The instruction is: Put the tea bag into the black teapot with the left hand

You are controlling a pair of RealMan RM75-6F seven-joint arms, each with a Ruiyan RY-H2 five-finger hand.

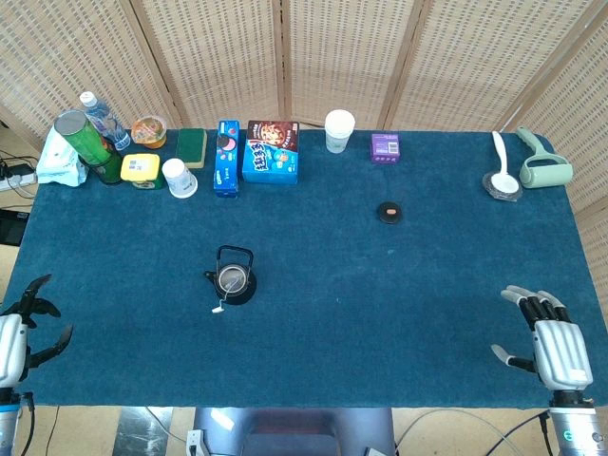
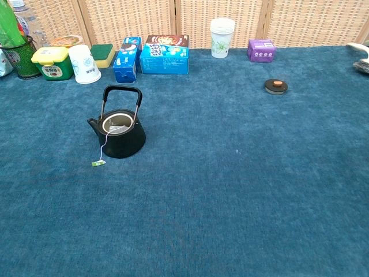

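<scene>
The tea bag sits inside the black teapot [image 2: 119,135], which stands upright on the blue table [image 1: 313,323] left of centre, its handle raised and its lid off. The bag's string hangs over the rim down the near side, and its small green tag [image 2: 98,163] lies on the cloth just beside the pot's base. The left hand [image 1: 14,337] is well apart from the pot, at the near left edge of the table, back upward, fingers apart and bent, holding nothing. The right hand [image 1: 551,344] is at the near right corner, also back upward, fingers spread and empty. The pot's lid [image 2: 276,86] lies right of centre, well away. Along the far edge stand a white cup [image 2: 84,63], a blue box [image 2: 165,54], stacked paper cups [image 2: 222,36] and a purple box [image 2: 261,49]
</scene>
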